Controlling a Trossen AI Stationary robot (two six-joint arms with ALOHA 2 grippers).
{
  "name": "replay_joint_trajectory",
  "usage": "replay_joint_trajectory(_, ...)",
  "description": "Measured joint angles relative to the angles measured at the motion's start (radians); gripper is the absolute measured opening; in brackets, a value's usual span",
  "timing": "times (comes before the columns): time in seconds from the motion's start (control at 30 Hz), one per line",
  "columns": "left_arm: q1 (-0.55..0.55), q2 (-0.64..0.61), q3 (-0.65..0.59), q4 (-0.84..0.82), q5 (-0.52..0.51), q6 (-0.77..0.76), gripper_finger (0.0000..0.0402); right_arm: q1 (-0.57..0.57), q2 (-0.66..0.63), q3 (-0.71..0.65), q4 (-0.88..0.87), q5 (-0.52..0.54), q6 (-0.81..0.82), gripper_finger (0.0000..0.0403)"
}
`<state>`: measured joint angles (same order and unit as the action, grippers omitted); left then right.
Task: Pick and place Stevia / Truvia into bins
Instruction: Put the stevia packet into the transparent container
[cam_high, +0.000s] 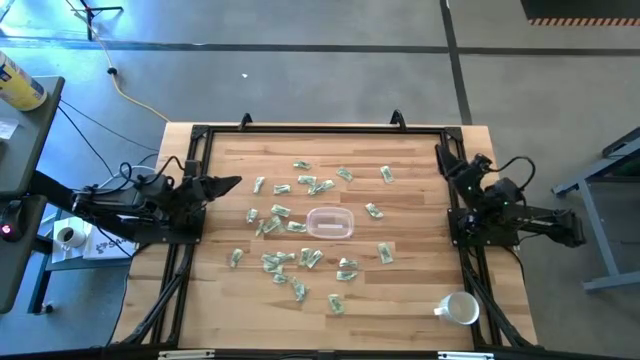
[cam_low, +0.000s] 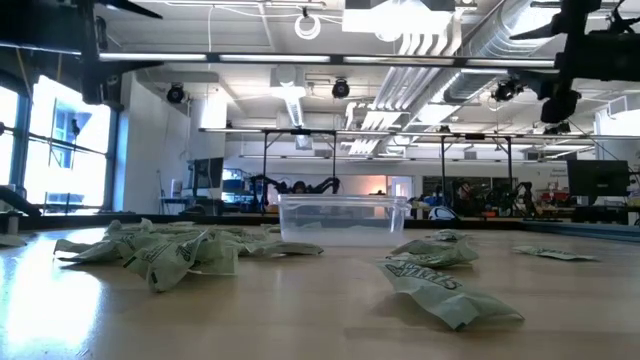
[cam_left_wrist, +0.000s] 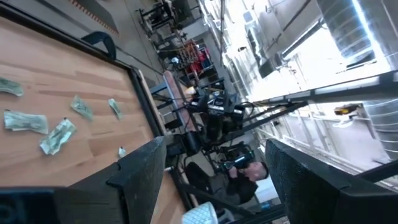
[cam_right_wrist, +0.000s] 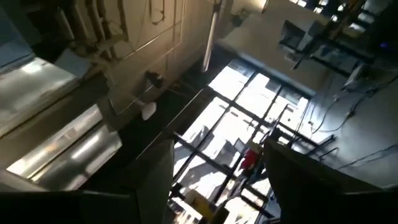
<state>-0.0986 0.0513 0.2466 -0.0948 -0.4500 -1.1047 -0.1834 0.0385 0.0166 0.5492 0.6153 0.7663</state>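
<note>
High view: the wooden table (cam_high: 400, 300) is carrying a loose scatter of green-and-white Stevia packets (cam_high: 278, 260) around a clear plastic bin (cam_high: 329, 223), which is sitting near the table's centre. Packets are lying on every side of the bin, some just beside its wall; none is showing inside it. A white mug (cam_high: 459, 309) is standing upright near the table's front right corner, well apart from the packets.

The left gripper (cam_high: 232, 183) is hanging over the table's left edge, pointing toward the centre, with its fingers standing apart and holding nothing. The right gripper (cam_high: 446, 158) is moving at the right edge near the far corner; its fingers are also standing apart, with nothing between them.

Low view: the bin (cam_low: 343, 218) is standing upright and is appearing empty, with crumpled packets (cam_low: 150, 255) lying on the wood in front of it on both sides.

Left wrist view: the two dark fingers (cam_left_wrist: 140, 180) are standing wide, with several packets (cam_left_wrist: 57, 135) lying on the wood beyond them. A person (cam_left_wrist: 244, 174) is showing in the room past the table edge.

Right wrist view: the camera is facing the ceiling, and the fingers (cam_right_wrist: 155, 186) are framing open space.
</note>
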Motion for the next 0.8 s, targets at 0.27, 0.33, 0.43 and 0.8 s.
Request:
replay_joint_trajectory(0.27, 0.0, 0.0, 0.0, -0.02, -0.004, 0.109, 0.031, 0.0, 0.266, 0.018, -0.17, -0.223, 0.302, 0.0236)
replay_joint_trajectory(0.33, 0.0, 0.0, 0.0, -0.021, -0.01, 0.165, 0.031, -0.002, 0.401, 0.065, -0.307, -0.231, 0.371, 0.0236)
replay_joint_trajectory(0.43, 0.0, 0.0, 0.0, -0.021, -0.024, 0.227, 0.031, -0.036, 0.574, 0.193, -0.598, -0.229, 0.377, 0.0236)
replay_joint_trajectory(0.8, 0.0, 0.0, 0.0, -0.122, -0.03, 0.225, 0.031, -0.294, 1.134, 0.571, -0.99, -0.422, 0.018, 0.0236)
